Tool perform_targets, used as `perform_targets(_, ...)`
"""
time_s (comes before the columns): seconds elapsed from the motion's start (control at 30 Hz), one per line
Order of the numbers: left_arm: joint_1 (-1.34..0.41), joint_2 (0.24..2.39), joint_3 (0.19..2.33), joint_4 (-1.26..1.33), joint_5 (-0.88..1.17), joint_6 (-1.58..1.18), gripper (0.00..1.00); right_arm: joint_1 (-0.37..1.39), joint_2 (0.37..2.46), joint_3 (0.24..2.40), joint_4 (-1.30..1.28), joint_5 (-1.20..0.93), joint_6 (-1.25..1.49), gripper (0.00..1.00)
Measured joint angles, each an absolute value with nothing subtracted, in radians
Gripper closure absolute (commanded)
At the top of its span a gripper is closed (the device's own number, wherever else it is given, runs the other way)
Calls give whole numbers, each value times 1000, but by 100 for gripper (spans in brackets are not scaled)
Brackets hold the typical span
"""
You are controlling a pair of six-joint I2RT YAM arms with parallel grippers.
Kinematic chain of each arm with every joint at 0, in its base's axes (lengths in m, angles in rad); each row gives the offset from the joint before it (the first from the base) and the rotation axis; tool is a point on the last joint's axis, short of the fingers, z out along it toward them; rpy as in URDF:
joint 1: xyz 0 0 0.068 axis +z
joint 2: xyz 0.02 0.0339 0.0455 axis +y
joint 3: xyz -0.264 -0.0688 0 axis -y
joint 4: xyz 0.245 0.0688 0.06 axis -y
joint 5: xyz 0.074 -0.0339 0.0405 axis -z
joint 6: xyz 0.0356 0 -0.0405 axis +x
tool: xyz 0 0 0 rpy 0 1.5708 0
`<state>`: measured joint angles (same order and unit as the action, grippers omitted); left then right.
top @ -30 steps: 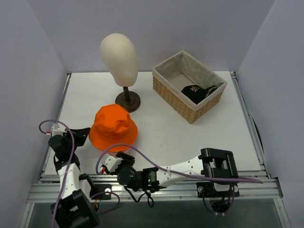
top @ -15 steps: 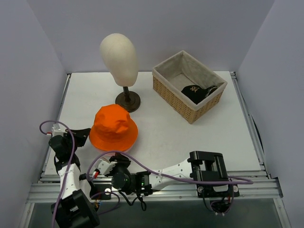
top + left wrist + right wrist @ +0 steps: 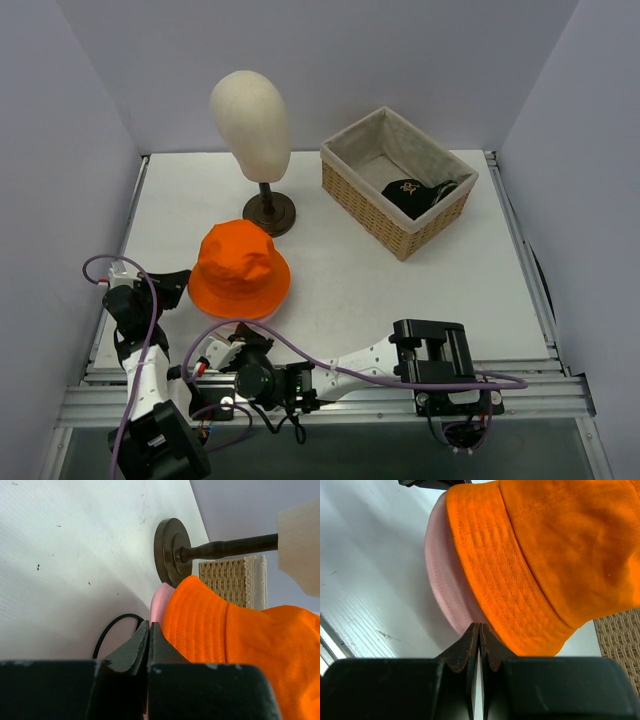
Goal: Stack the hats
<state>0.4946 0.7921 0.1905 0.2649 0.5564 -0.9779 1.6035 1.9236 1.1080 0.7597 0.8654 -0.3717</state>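
Note:
The bright orange bucket hat point(image 3: 240, 270) is held up above the table left of centre, on top of the pale pink bucket hat, whose brim shows under it in the right wrist view point(image 3: 442, 575) and the left wrist view point(image 3: 160, 602). The black cap with gold emblem point(image 3: 408, 193) lies in the wicker basket point(image 3: 365, 192). The tan cap is out of view. My left gripper point(image 3: 170, 284) is shut at the hats' left edge, tips point(image 3: 148, 629) by the pink brim. My right gripper point(image 3: 232, 338) is shut at their near edge, tips point(image 3: 479, 628) at the pink brim.
The cream mannequin head point(image 3: 250, 115) stands on its dark base point(image 3: 270, 212) behind the hats. The basket sits at the back right. A black cable loop point(image 3: 107, 630) hangs from my right arm. White walls close in left, right and back.
My right arm has shifted slightly, its gripper closing. The left arm and the hats have not moved.

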Motion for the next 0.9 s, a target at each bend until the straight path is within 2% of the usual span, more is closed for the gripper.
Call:
perform_targets(0.37, 495, 789, 189, 265, 556, -987, 98, 1604, 1930, 1089, 783, 794, -371, 100)
perform_targets(0.4, 495, 789, 189, 265, 557, -988, 98, 1604, 1931, 1085, 785, 794, -371, 98)
perform_targets(0.43, 495, 789, 189, 265, 557, -989, 98, 1604, 1931, 1077, 794, 793, -371, 88)
perform_targets(0.47, 495, 789, 189, 265, 557, -990, 98, 1604, 1931, 1067, 807, 793, -371, 83)
perform_targets(0.57, 495, 789, 189, 265, 558, -997, 98, 1604, 1925, 1026, 840, 792, -383, 72)
perform_targets(0.77, 495, 788, 187, 261, 558, -1019, 98, 1609, 1851, 893, 943, 795, -455, 59)
perform_targets(0.83, 495, 788, 187, 257, 560, -1028, 98, 1617, 1831, 865, 1001, 801, -497, 51)
perform_targets(0.9, 495, 785, 187, 252, 562, -1040, 98, 1626, 1827, 857, 1050, 815, -549, 50)
